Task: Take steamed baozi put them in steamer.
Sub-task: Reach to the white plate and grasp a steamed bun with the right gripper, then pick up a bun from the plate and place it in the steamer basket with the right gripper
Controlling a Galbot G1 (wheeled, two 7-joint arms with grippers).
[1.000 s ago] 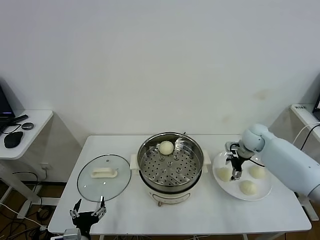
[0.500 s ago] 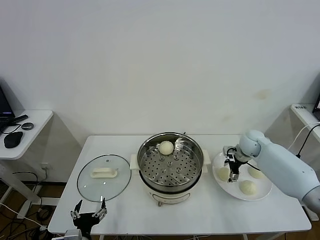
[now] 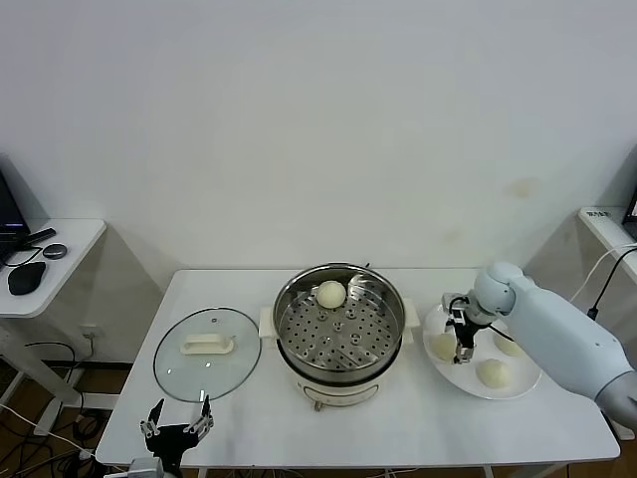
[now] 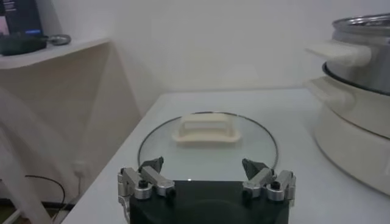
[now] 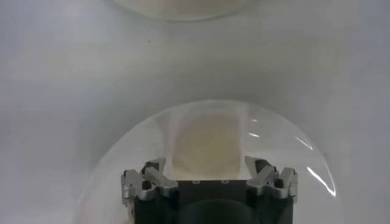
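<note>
The steamer stands mid-table, its perforated tray holding one cream-white baozi at the back. Three more baozi lie on the white plate to its right: one on the left, one in front, one at the back partly behind the arm. My right gripper hangs open over the left baozi. In the right wrist view that baozi sits between the spread fingers of the right gripper, with a gap on each side. My left gripper waits open at the table's front left edge.
A round glass lid with a white handle lies left of the steamer, just beyond the left gripper in its wrist view. A side table with a mouse stands far left. A shelf stands far right.
My right gripper has come down a little and slightly toward the steamer, settling around the left baozi on the plate. The left arm has not moved.
</note>
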